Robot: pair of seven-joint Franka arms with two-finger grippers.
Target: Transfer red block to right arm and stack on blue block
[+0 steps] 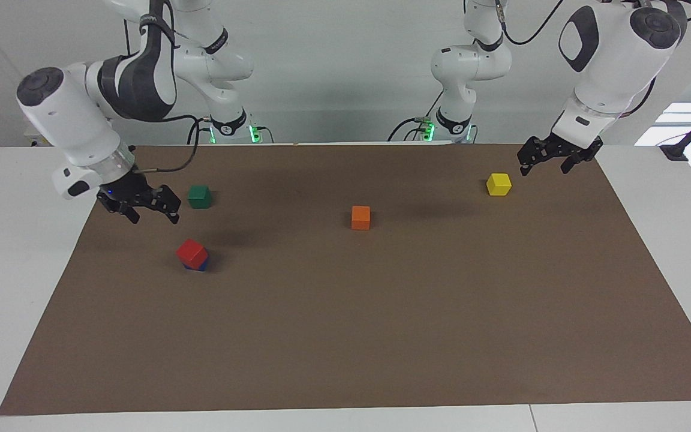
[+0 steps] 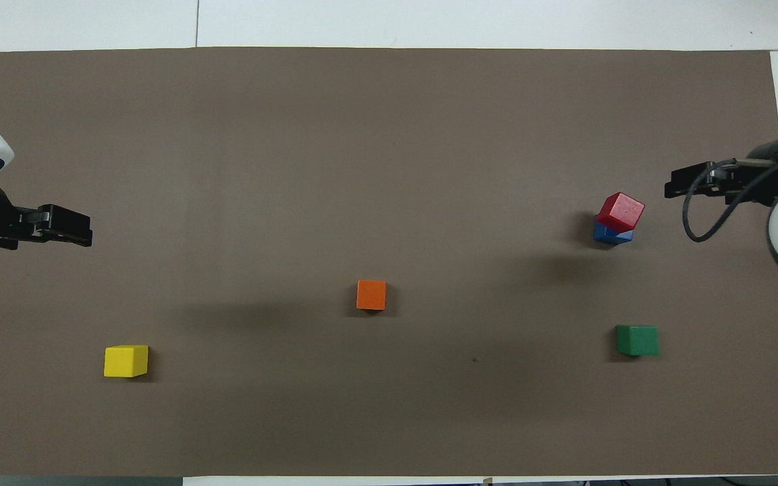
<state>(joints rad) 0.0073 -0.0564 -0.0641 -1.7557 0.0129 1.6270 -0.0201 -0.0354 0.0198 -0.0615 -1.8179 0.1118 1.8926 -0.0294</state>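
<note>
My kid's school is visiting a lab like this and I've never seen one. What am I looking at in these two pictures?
Two white robot arms share a table with a brown mat. One picture faces them; the other looks down from above them. The right gripper hangs open beside the red block, holding nothing. The left gripper waits open beside the yellow block. The red block sits, turned askew, on the blue block. An orange block lies mid-mat.
</note>
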